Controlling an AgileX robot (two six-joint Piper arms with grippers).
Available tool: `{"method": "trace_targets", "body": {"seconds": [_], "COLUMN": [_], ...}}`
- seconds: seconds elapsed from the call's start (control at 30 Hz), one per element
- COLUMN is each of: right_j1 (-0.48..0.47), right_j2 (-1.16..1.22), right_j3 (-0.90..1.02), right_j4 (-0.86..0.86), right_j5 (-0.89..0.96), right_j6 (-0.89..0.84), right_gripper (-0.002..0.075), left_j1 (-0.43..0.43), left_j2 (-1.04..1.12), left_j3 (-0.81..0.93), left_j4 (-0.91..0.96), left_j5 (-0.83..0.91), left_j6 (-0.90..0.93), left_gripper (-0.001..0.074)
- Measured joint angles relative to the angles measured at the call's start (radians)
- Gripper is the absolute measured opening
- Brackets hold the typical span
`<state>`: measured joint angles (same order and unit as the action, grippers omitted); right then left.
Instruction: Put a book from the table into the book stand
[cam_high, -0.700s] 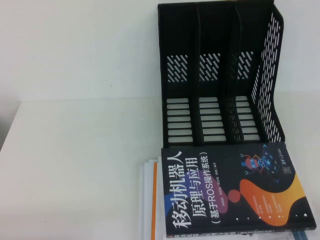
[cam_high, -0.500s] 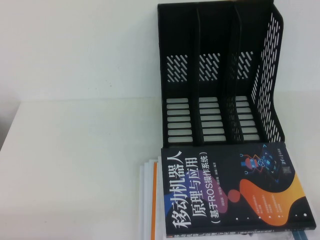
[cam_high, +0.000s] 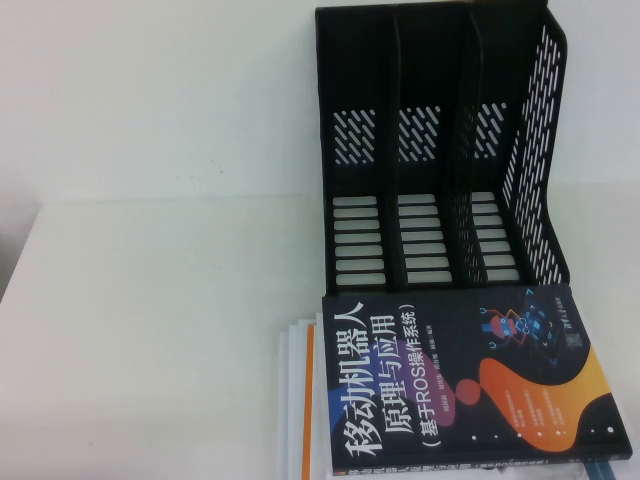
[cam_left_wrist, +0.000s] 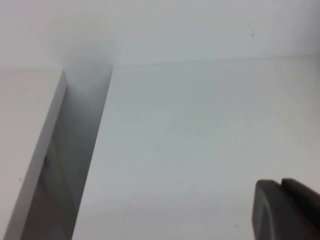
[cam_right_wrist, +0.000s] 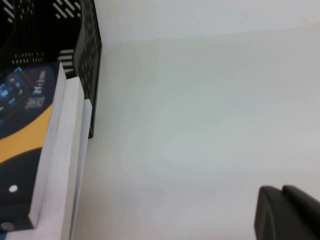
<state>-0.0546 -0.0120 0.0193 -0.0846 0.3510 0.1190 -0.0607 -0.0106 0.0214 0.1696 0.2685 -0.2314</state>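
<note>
The dark book with a large white Chinese title and orange and purple blobs lies flat on top of a pile at the near edge of the white table. It lies just in front of the black three-compartment book stand, whose compartments hold nothing. The right wrist view shows the book's corner and the stand's perforated side. My right gripper is shut and empty over bare table to the right of the book. My left gripper is shut and empty over bare table. Neither gripper shows in the high view.
White books or papers, one with an orange edge, lie under the dark book and stick out to its left. A white wall rises behind the table. The left wrist view shows a gap along the table's edge.
</note>
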Motion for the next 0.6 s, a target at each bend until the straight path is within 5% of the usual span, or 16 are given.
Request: {"method": "trace_targets", "body": {"seconds": [0.6], "right_j1": [0.0], "right_j2": [0.0], "right_j3": [0.007], "right_j4": [0.0], "right_j5": [-0.047], "right_j6": [-0.008], "right_gripper": [-0.0003], "left_j1": [0.0], "left_j2": [0.0], "left_j3": [0.0], "left_j4": [0.01], "left_j5": [-0.384], "left_j6": [0.0], "left_gripper": [-0.0004]}}
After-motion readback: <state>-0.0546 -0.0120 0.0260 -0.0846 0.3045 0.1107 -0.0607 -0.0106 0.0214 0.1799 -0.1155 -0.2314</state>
